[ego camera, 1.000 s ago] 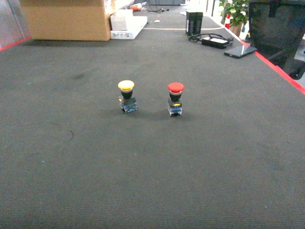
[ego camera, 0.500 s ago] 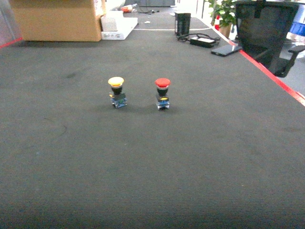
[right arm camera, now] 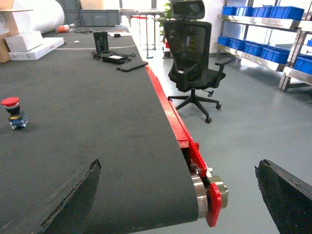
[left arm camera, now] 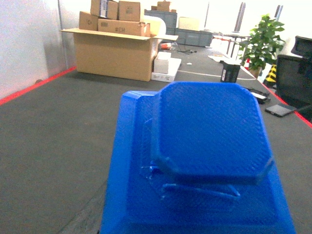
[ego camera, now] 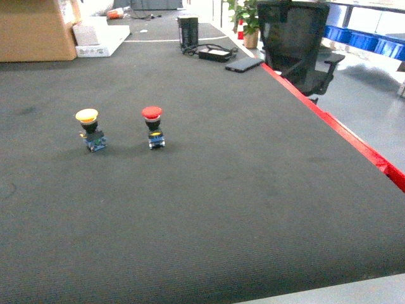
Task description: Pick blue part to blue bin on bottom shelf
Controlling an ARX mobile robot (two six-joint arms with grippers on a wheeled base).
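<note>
Right gripper point(right arm camera: 178, 195): two dark fingers at the lower corners of its wrist view, spread wide, nothing between. Left gripper: a blue part point(left arm camera: 204, 146) fills the lower centre of the left wrist view, held in its grip. Belt point(ego camera: 209, 209), dark, takes most of the head view. Its red edge point(ego camera: 335, 130) runs diagonally from upper centre to right. Grey floor point(right arm camera: 253, 131) beyond is open, save a black chair point(right arm camera: 192, 58). Shelves with blue bins point(right arm camera: 253, 48) at upper right. Cardboard box point(ego camera: 31, 31) upper left. Red button point(ego camera: 152, 125) and yellow button point(ego camera: 88, 129) stand left of centre, apart, well back from the edge.
</note>
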